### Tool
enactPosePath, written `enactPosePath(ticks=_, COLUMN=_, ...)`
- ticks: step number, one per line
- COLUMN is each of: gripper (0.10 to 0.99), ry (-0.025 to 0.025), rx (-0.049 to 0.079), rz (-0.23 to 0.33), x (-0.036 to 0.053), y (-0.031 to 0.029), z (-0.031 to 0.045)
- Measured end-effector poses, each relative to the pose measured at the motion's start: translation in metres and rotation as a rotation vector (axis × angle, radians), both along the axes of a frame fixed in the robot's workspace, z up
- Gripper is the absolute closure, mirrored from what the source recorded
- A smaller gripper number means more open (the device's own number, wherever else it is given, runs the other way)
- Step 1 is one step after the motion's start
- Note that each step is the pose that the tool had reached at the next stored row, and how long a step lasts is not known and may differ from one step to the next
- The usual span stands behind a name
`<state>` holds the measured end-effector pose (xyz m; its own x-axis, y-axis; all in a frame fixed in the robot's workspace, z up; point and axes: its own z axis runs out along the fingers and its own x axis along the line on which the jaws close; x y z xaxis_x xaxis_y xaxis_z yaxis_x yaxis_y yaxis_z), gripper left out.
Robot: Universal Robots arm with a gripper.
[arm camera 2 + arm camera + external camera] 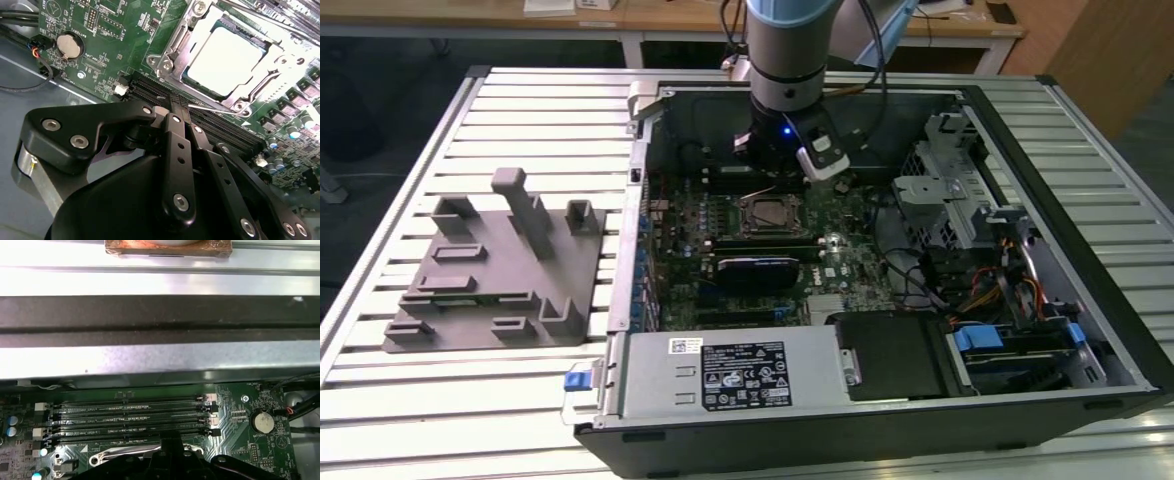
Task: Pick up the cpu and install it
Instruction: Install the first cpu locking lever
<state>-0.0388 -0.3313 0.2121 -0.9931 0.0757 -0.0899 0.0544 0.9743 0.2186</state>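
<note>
The cpu (225,60) lies flat in the motherboard socket (770,212), its pale silver top framed by the metal load plate. My gripper (179,102) hangs just beside that socket, over the black memory slots (150,87), its black fingers (177,150) drawn together with nothing between them. A thin silver lever (210,106) of the socket runs right past the tips. In the exterior view the gripper (781,168) sits low inside the open computer case, just behind the socket. The first wrist view catches the gripper (172,445) over the socket's edge.
A large grey fixture (494,270) lies on the slatted table at the exterior view's left. Inside the case are a black glossy module (758,268), the power supply (720,375), a drive cage (961,190) with cables, and a coin battery (69,45). The case wall (160,360) stands close behind the memory slots.
</note>
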Motion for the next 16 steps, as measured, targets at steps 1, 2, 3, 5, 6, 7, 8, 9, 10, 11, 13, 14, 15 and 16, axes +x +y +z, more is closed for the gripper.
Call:
enactPosePath(ticks=1, gripper=0.98, ry=-0.0013, rx=0.0, rz=-0.002, x=0.0, y=0.0002, z=-0.0001)
enactPosePath(ticks=2, gripper=0.98, ry=-0.0026, rx=-0.001, rz=-0.004, x=0.0, y=0.0004, z=-0.0002)
enactPosePath(ticks=3, gripper=0.98, ry=-0.0036, rx=-0.001, rz=-0.006, x=0.0, y=0.0005, z=-0.0003)
enactPosePath(ticks=5, gripper=0.98, ry=-0.0054, rx=-0.002, rz=-0.01, x=0.0, y=0.0009, z=-0.0005)
enactPosePath(ticks=6, gripper=0.98, ry=-0.0064, rx=-0.002, rz=-0.012, x=0.0, y=0.001, z=-0.0006)
enactPosePath(ticks=7, gripper=0.98, ry=-0.0072, rx=-0.003, rz=-0.013, x=0.0, y=0.0011, z=-0.0006)
enactPosePath(ticks=8, gripper=0.98, ry=-0.008, rx=-0.003, rz=-0.015, x=0.0, y=0.0012, z=-0.0007)
enactPosePath(ticks=9, gripper=0.98, ry=-0.0085, rx=-0.004, rz=-0.016, x=0.0, y=0.0013, z=-0.0008)
enactPosePath(ticks=10, gripper=0.98, ry=-0.0091, rx=-0.004, rz=-0.018, x=0.0, y=0.0014, z=-0.0008)
enactPosePath(ticks=11, gripper=0.98, ry=-0.01, rx=-0.005, rz=-0.02, x=0.0, y=0.0016, z=-0.001)
enactPosePath(ticks=13, gripper=0.98, ry=-0.0133, rx=-0.008, rz=-0.025, x=0.0, y=0.0018, z=-0.0012)
enactPosePath(ticks=14, gripper=0.98, ry=-0.0153, rx=-0.009, rz=-0.028, x=0.0, y=0.002, z=-0.0014)
enactPosePath(ticks=15, gripper=0.98, ry=-0.0167, rx=-0.01, rz=-0.03, x=0.0, y=0.0021, z=-0.0015)
enactPosePath(ticks=16, gripper=0.98, ry=-0.0177, rx=-0.01, rz=-0.032, x=0.0, y=0.0023, z=-0.0015)
